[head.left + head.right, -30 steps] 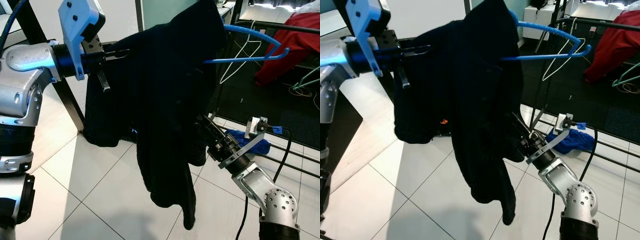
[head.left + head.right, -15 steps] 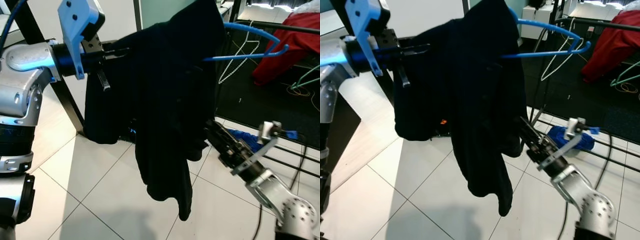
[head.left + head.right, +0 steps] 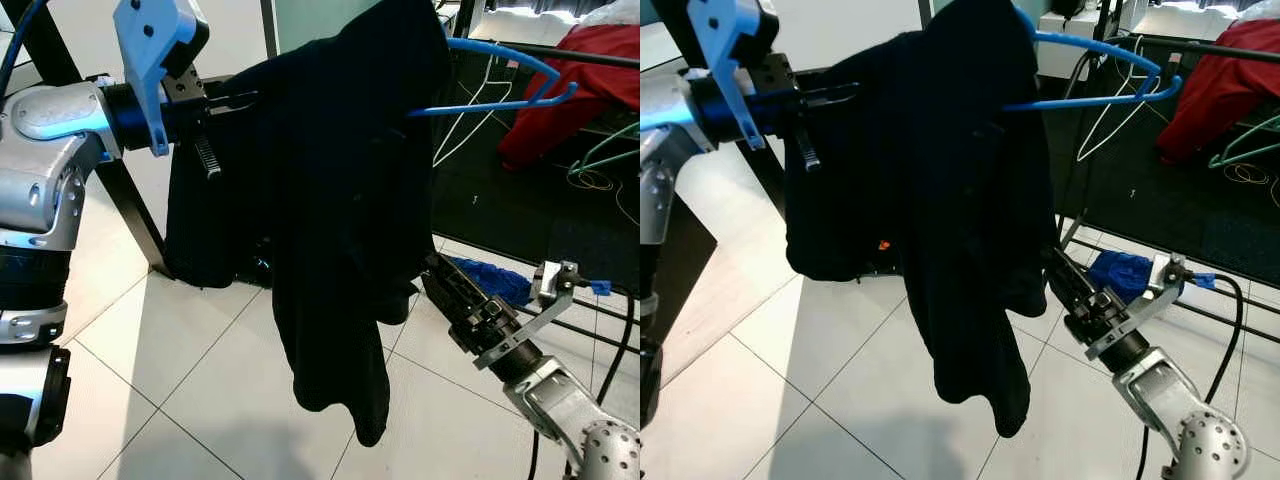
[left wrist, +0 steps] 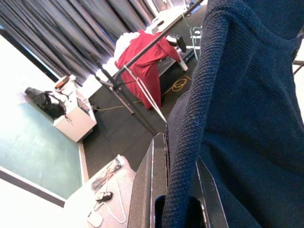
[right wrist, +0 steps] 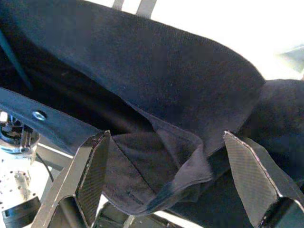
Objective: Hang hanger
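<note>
Step in hand, as judged: carry/approach phase, hanger not yet hung. The blue hanger [image 3: 500, 85] is held high in the upper half of the eye views, with a dark knit garment [image 3: 340, 220] draped over it and hanging down through frame centre to a low tip. The left gripper [image 3: 235, 100], upper left of the frame, is clamped on the garment-covered end: in the left wrist view the knit fabric is pinched between the closed jaws. The bare end of the hanger projects to the upper right, towards a dark rail [image 3: 1200, 48] at the top right; the two are near but apart. White wire hangers [image 3: 470, 120] are seen just below that rail, a red garment [image 3: 570, 90] beyond. The right gripper [image 3: 1065, 290] is at lower right, at the garment's lower edge; in the right wrist view its jaws are spread wide with a fold of cloth between them, nothing gripped. The hook is hidden, so its heading cannot be told. Next move is judged to call for moving the right gripper in to take hold of the cloth at the garment's edge, with the left arm kept nearly still.
</note>
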`<state>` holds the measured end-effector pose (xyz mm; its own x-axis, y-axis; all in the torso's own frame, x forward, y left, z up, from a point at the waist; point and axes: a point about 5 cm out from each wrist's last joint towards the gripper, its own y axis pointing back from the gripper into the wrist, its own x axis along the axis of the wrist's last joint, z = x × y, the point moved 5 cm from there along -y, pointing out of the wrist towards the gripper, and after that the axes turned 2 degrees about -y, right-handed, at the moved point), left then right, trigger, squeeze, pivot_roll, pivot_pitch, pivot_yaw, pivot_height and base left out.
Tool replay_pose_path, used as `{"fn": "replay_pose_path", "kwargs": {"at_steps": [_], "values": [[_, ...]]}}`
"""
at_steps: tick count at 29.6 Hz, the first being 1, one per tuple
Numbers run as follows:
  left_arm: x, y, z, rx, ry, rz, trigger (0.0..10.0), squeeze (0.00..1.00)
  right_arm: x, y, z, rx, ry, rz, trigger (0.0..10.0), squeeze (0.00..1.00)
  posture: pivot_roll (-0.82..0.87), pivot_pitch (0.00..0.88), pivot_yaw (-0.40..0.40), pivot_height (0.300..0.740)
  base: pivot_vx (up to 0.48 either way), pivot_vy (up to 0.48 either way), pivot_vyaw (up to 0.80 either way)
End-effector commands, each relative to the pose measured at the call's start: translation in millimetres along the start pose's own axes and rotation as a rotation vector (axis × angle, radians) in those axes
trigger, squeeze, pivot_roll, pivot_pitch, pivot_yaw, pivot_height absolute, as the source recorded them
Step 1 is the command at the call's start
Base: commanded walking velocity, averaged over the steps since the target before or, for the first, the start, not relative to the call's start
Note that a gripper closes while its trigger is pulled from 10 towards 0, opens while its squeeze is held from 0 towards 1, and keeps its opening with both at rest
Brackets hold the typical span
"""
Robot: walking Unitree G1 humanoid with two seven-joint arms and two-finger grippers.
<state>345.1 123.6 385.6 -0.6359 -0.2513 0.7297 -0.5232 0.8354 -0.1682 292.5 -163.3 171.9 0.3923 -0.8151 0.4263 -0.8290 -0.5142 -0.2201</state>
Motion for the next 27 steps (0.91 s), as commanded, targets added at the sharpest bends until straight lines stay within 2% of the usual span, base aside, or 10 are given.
{"fn": "replay_pose_path", "kwargs": {"at_steps": [1,2,14,20,27], "values": [[14.0,0.2,-3.4,0.014,-0.014,0.051,8.1,0.00,-4.5,-4.8,0.9,-0.014,-0.001,-0.009,10.0,0.00,-0.11,0.057,0.053,0.740,0.000,0.000,0.00],[15.6,-0.1,-2.2,0.010,-0.014,0.057,10.0,0.00,-5.5,-7.6,4.2,-0.033,-0.009,-0.007,10.0,0.00,-0.10,0.057,0.052,0.740,0.000,0.000,0.00],[26.6,-0.7,-2.4,0.011,-0.003,0.103,10.0,0.00,-2.9,-14.8,17.0,-0.117,-0.017,0.022,10.0,0.00,-0.10,0.060,0.053,0.740,0.000,0.000,0.00],[28.9,-0.6,-6.1,0.028,-0.010,0.107,10.0,0.00,1.2,-0.7,34.9,-0.208,-0.012,0.036,10.0,0.00,-0.10,0.063,0.050,0.740,0.000,0.000,0.00],[27.9,-0.5,-5.9,0.032,-0.005,0.105,10.0,0.00,4.8,6.6,35.7,-0.213,-0.009,0.044,10.0,0.00,-0.11,0.067,0.052,0.740,0.000,0.000,0.00]]}}
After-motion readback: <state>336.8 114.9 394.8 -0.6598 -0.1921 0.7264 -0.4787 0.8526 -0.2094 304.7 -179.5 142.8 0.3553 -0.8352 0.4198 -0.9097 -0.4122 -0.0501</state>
